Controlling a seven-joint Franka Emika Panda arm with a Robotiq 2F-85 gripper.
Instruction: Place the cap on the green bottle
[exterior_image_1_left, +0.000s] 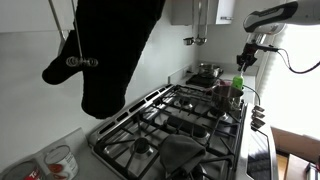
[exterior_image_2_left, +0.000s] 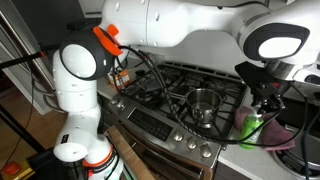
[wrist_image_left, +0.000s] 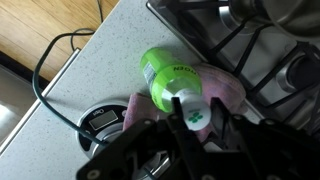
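The green bottle (wrist_image_left: 168, 75) stands on the counter beside the stove, right next to a pink cloth (wrist_image_left: 228, 88). A white cap (wrist_image_left: 193, 110) with a green mark sits at its top. My gripper (wrist_image_left: 198, 115) is right above, its two black fingers closed in on either side of the cap. In both exterior views the bottle (exterior_image_1_left: 237, 88) (exterior_image_2_left: 250, 126) shows just under the gripper (exterior_image_1_left: 243, 64) (exterior_image_2_left: 263, 100); the cap is hidden there.
A shiny steel pot (exterior_image_2_left: 203, 103) (exterior_image_1_left: 207, 71) stands on the gas stove (exterior_image_1_left: 175, 125) near the bottle. A black round device (wrist_image_left: 105, 122) and a cable (wrist_image_left: 55, 60) lie on the counter. A black oven mitt (exterior_image_1_left: 110, 50) hangs in front.
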